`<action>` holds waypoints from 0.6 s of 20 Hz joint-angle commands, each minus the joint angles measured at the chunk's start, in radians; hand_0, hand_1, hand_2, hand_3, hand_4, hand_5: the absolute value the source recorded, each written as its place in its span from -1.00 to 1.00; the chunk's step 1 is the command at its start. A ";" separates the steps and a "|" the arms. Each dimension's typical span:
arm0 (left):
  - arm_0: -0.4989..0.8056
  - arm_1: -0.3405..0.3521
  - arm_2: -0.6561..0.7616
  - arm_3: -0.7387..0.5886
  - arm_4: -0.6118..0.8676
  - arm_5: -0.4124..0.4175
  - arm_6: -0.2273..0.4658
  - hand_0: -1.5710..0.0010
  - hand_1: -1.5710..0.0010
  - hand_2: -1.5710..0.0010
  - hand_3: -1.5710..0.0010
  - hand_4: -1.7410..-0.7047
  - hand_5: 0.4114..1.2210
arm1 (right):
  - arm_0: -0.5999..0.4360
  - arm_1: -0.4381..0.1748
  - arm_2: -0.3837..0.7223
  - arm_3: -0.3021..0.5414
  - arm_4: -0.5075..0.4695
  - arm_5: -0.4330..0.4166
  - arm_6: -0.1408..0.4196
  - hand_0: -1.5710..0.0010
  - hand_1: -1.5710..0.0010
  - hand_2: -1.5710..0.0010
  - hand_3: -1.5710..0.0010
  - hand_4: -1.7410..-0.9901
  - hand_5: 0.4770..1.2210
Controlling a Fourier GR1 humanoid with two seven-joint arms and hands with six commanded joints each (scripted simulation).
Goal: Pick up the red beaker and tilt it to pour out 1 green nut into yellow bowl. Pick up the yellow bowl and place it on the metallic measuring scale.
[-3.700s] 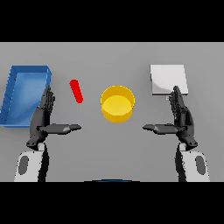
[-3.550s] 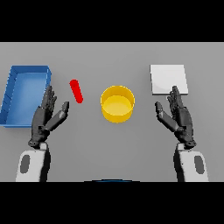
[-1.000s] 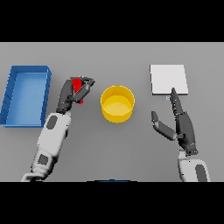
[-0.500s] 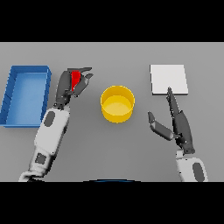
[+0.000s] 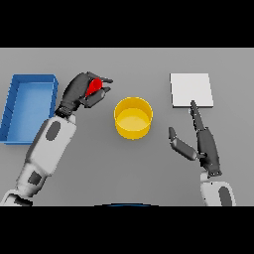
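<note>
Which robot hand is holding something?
The left hand: its fingers curl round the red beaker left of the yellow bowl. The right hand is open and holds nothing.

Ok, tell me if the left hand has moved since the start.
Yes. The left hand went forward from beside the blue tray, fingers now curled around the red beaker.

— What's different with the left hand [image 5: 79, 92]?
— It's gone from hovering low with straight fingers to curling around the red beaker [image 5: 93, 87], shifting toward the tabletop's far edge.
— The right hand [image 5: 201, 141]?
— It's tilting, thumb drawing closer to the fingers.
</note>
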 commanded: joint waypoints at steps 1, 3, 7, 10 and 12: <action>0.004 0.017 -0.004 -0.005 0.002 -0.014 -0.006 -0.99 -0.99 -0.99 -0.99 -0.98 0.73 | 0.016 0.001 0.009 -0.011 0.004 0.004 -0.009 1.00 1.00 1.00 1.00 0.33 -0.37; -0.020 0.048 -0.064 -0.002 -0.063 -0.021 0.015 -0.99 -0.99 -0.99 -0.99 -0.99 0.73 | 0.006 0.004 0.012 -0.013 0.014 -0.002 0.006 1.00 1.00 1.00 1.00 0.31 -0.36; -0.131 0.117 -0.224 0.038 -0.253 -0.055 0.048 -1.00 -1.00 -1.00 -1.00 -1.00 0.79 | 0.004 0.006 0.008 -0.001 -0.001 0.006 -0.001 1.00 1.00 1.00 1.00 0.26 -0.35; -0.199 0.142 -0.319 0.089 -0.350 -0.084 0.034 -1.00 -1.00 -1.00 -1.00 -1.00 0.89 | 0.011 0.011 0.013 -0.008 -0.001 0.008 -0.007 1.00 1.00 1.00 1.00 0.26 -0.34; -0.253 0.155 -0.375 0.128 -0.403 -0.118 0.017 -1.00 -1.00 -1.00 -1.00 -1.00 0.93 | 0.011 0.007 0.009 -0.004 -0.006 0.012 -0.012 1.00 1.00 1.00 1.00 0.27 -0.35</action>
